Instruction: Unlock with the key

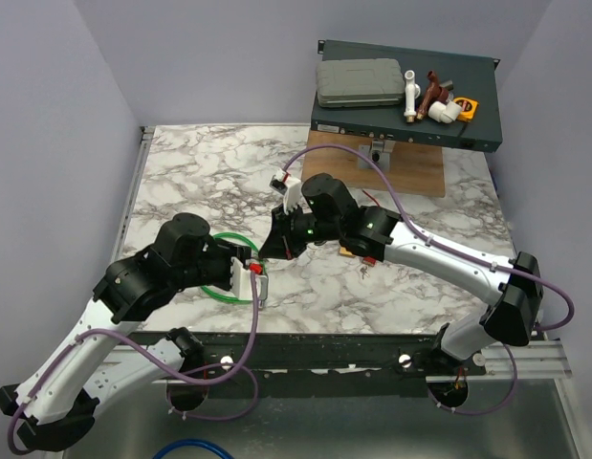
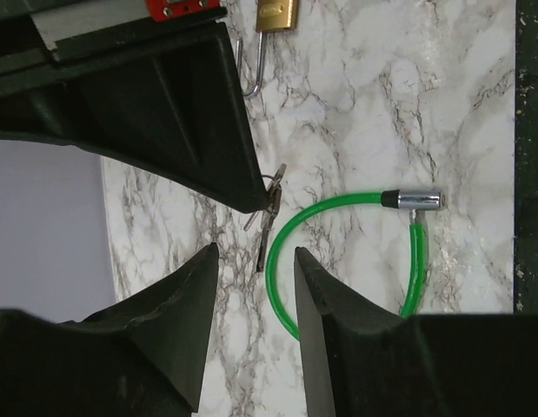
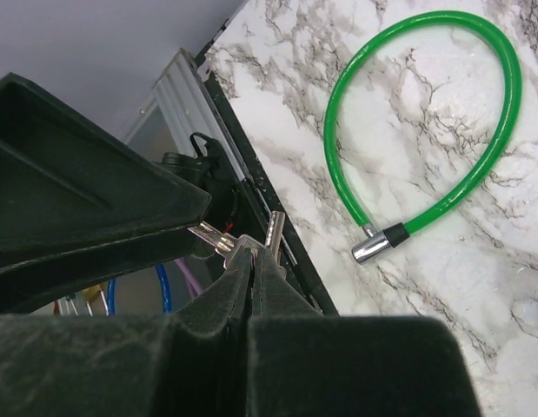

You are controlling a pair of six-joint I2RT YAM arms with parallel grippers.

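Seen from above, the two arms are found close together over the near middle of the marble table (image 1: 209, 172). The left pincer (image 1: 256, 279) is set just beside the right pincer (image 1: 278, 247), on which a thin red strip (image 1: 292, 249) can be made out. The green cable (image 1: 229, 298) is partly covered by the left arm.

From the left wrist, the key (image 2: 267, 228) is shown dangling with others on a small ring from the tip of the right pincer, held clear of the table, apparently so that it can be taken. The left pincer's fingers (image 2: 199, 295) are parted, one on each side of the blade's tip, and no contact is shown. The brass padlock (image 2: 277, 15) is seen lying farther right on the table.

From the right wrist, the right pincer is seen clamped shut on the key at its ring end, pinched between the fingers (image 3: 221, 313). The cable's metal end (image 3: 373, 248) is seen well apart. A handover is judged to be in hand, so that the key can be regripped for the lock.
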